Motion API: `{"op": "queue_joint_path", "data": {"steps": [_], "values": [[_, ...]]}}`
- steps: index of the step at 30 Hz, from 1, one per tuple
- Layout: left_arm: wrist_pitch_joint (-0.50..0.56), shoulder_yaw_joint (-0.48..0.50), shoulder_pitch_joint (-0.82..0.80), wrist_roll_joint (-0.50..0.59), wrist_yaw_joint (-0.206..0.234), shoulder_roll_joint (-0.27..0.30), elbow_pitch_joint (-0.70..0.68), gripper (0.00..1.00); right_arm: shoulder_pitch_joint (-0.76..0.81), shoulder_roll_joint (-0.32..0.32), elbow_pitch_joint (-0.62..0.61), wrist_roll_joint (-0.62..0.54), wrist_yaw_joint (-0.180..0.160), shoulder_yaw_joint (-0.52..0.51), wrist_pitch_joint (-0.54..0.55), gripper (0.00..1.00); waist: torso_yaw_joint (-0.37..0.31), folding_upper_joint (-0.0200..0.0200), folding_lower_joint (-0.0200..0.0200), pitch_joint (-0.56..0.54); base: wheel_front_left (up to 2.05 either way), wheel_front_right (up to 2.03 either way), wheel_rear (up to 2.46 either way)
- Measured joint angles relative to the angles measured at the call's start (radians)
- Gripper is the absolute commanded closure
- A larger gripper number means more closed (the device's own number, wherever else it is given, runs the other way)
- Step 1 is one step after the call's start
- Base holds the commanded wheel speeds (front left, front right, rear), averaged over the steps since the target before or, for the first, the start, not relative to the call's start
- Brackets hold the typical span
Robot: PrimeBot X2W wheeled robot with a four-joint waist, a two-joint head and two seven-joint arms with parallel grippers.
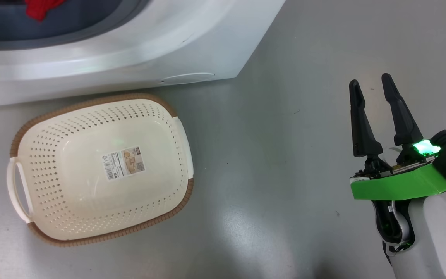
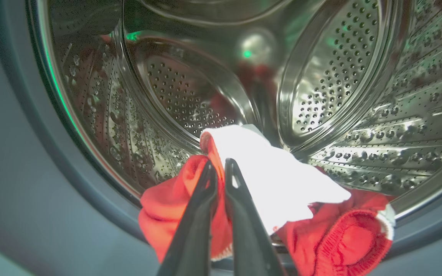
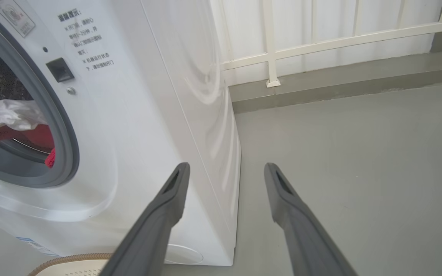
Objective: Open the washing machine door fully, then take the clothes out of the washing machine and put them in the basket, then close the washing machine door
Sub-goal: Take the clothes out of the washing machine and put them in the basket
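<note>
- Up front on our left, the washing machine stands w/ its mouth open. Grey ring and steel drum are exposed, so reach-in is free.
- Floor right of the machine is plain grey, w/ plenty of room for arm swings. A railing closes it off behind.
- Basket sits on the floor just beside the machine's front base, below the mouth. We judge it's parked there to keep the carry short. Only its sticker shows inside; the brown rim is the edge to clear.
- Clothes: red w/ a white panel, heaped at the drum's front lip and partly draped over the ring, so close to the way out.
- Left end effector: fingers pressed nearly together, pinching red fabric beside the white panel. We reckon the next move is out & over the ring lip, where trailing cloth could drag.
- Right end effector: fingers spread wide, holding nothing, well apart from machine & basket. Prob. kept out of the left arm's path.
</note>
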Motion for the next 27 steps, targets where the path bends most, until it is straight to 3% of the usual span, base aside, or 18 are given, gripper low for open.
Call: {"op": "queue_joint_path", "data": {"steps": [8, 27], "values": [[0.000, 0.063, 0.154, 0.012, -0.030, -0.044, -0.234, 1.00, 0.002, 0.000, 0.009, -0.009, 0.000, 0.000, 0.000, 0.00, 0.009, 0.0000, 0.0000, -0.032, 0.00, 0.00, 0.00], [0.000, 0.132, 0.436, 0.049, -0.089, -0.159, -0.556, 1.00, 0.032, -0.001, 0.014, -0.038, 0.000, -0.002, 0.000, 0.00, 0.041, 0.0000, 0.0000, -0.132, 0.00, 0.00, 0.00]]}}
